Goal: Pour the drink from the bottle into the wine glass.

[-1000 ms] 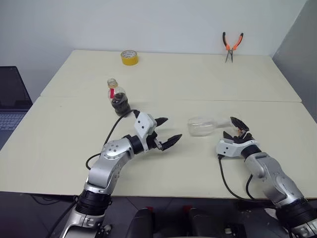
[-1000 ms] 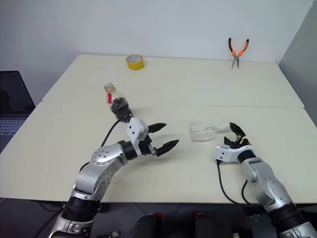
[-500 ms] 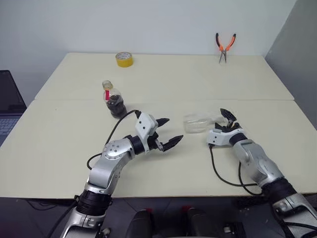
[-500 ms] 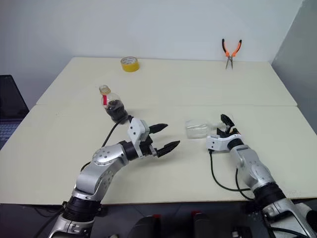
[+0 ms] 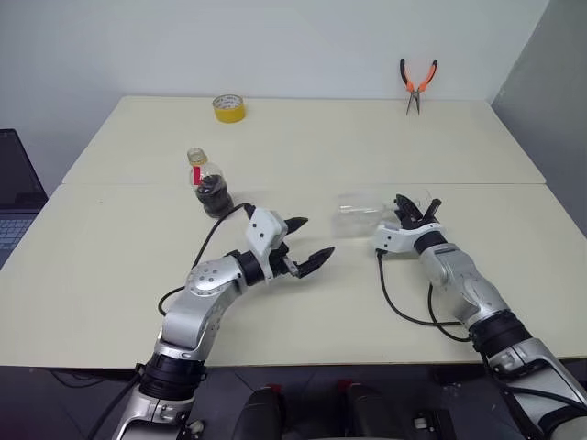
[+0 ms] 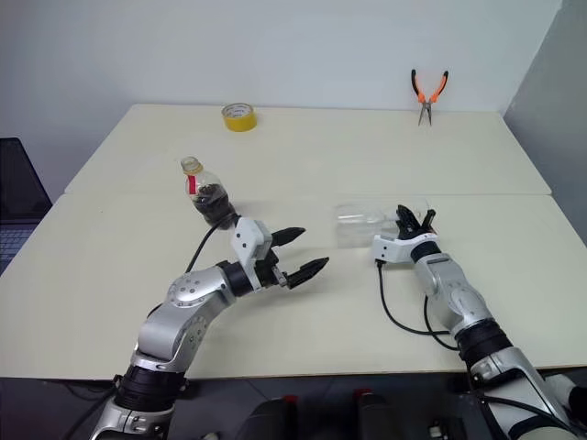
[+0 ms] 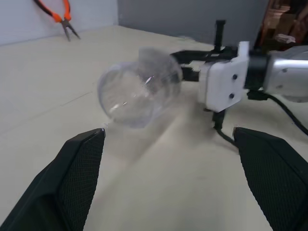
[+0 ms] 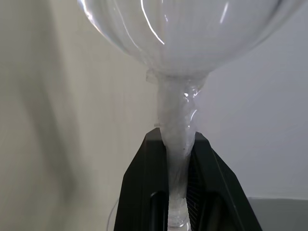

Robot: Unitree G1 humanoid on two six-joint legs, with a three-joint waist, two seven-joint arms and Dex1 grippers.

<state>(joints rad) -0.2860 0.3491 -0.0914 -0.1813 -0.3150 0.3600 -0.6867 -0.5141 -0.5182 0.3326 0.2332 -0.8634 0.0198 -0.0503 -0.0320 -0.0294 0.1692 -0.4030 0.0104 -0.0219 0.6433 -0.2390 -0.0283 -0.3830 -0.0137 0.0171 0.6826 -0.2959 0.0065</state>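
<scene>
My right hand [image 8: 175, 192] is clamped on the stem of the wine glass [image 5: 362, 210], the two black fingers [image 8: 144, 192] pressing it from either side. The glass does not stand upright: its long axis runs nearly level across the tabletop [image 5: 385, 137], bowl toward my left side, foot hidden behind my fingers. From my left wrist I see the bowl [image 7: 139, 86] with its open mouth turned toward my left hand. Whether the bowl touches the tabletop or hangs just above it I cannot tell.

My left hand [image 5: 305, 241] is spread wide and holds nothing. It hovers between the two task things, with the mouth of the glass off to its right.

The bottle [image 5: 209, 181] stands upright on the tabletop, just beyond my left hand and slightly to its left, much nearer to it than to my right. The drink [image 5: 216, 194] sits dark in its lower body, and its top looks open, so I judge the cap to be off.

The relation that matters is the axis of the glass. Pouring calls for the mouth up, so I judge my right wrist must swing the stem from level to vertical and set the foot down. The bottle falls to my left hand, which must then reach away from the glass to get it.
</scene>
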